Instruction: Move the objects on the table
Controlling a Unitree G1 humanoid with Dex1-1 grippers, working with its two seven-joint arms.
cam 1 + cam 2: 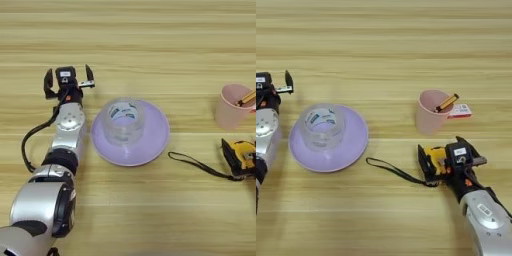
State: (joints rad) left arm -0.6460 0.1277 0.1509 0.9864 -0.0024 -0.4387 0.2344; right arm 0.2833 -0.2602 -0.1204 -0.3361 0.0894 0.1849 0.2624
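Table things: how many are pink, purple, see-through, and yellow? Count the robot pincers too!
Pink: 1, the cup
Purple: 1, the plate
See-through: 1, the tape roll, standing on the plate
Yellow: 1, the tape measure, between the right pincer's fingers
Black pincers: 2, left pincer and right pincer
Total: 6

Both head-mounted eyes look steeply down from close above the table (150, 30), sharing its middle around the tape roll (122, 120), the right eye view reaching further right.
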